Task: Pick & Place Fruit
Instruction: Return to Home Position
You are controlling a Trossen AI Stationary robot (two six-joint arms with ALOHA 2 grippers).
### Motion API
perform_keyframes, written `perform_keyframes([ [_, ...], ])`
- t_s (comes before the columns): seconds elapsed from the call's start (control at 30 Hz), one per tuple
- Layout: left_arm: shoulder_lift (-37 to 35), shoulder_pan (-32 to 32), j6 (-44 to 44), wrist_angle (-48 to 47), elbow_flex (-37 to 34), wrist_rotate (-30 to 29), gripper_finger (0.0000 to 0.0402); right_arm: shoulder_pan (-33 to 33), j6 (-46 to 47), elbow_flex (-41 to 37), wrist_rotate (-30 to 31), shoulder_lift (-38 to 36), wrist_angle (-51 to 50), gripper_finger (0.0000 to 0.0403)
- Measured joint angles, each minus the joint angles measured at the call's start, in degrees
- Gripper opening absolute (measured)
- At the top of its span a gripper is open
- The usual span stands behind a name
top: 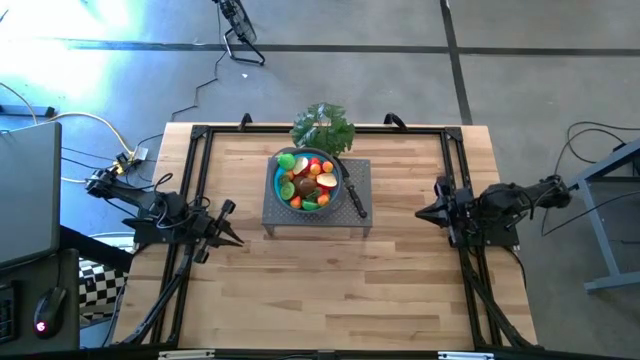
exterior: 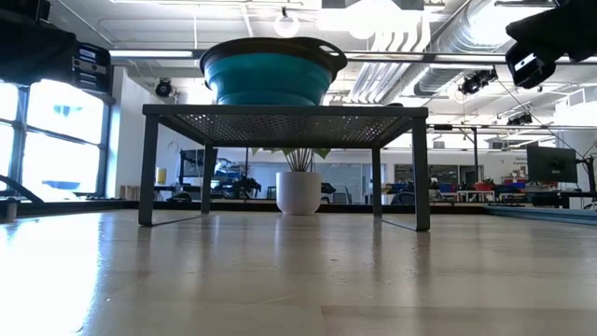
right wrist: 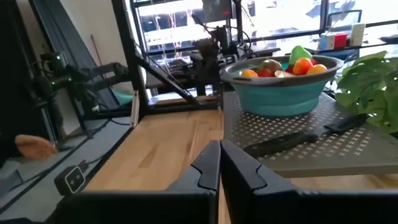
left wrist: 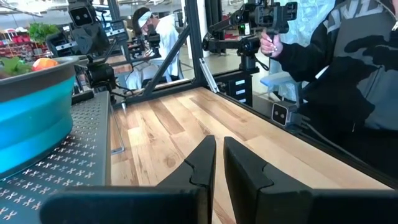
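Shows the fruit (top: 308,178) heaped together in the blue bowl (top: 274,182), which stands on the grey perforated shelf (top: 350,225) at the middle of the counter (top: 320,300). Shows the left hand (top: 236,240) held off the counter, about level with the bowl, fingers pressed nearly together on nothing. Shows the right hand (top: 420,212) likewise clenched and empty. Places the bowl ahead of each hand's fingertips and a little off toward the counter's far edge. Puts the left hand slightly nearer the shelf's edge than the right, going by the overhead view. Offers no long axis in the heap, round like its bowl. Finds no fruit lying outside the bowl. Suggests, as a judgement, no further reach inward, only withdrawal of each hand away from the shelf, keeping clear of the black-handled knife (top: 355,197) beside the bowl.
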Motion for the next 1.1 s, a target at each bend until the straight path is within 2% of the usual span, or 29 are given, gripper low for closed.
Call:
perform_keyframes([
  [0.1,0.0,0.0,0.0,0.0,0.0,0.0,0.0029,0.0,-0.1,-0.7,0.0,0.0,0.2,0.0004],
  [0.37,0.0,0.0,0.0,0.0,0.0,0.0,0.0029,0.0,1.2,-8.5,0.0,0.0,7.3,0.0004],
  [0.8,0.0,0.0,0.0,0.1,0.0,-0.1,0.0029,0.0,-4.5,-10.7,-0.1,0.8,10.0,0.0004],
  [1.1,0.0,0.0,0.0,0.1,0.0,-0.1,0.0029,0.0,-4.3,-10.7,0.0,1.8,10.0,0.0004],
])
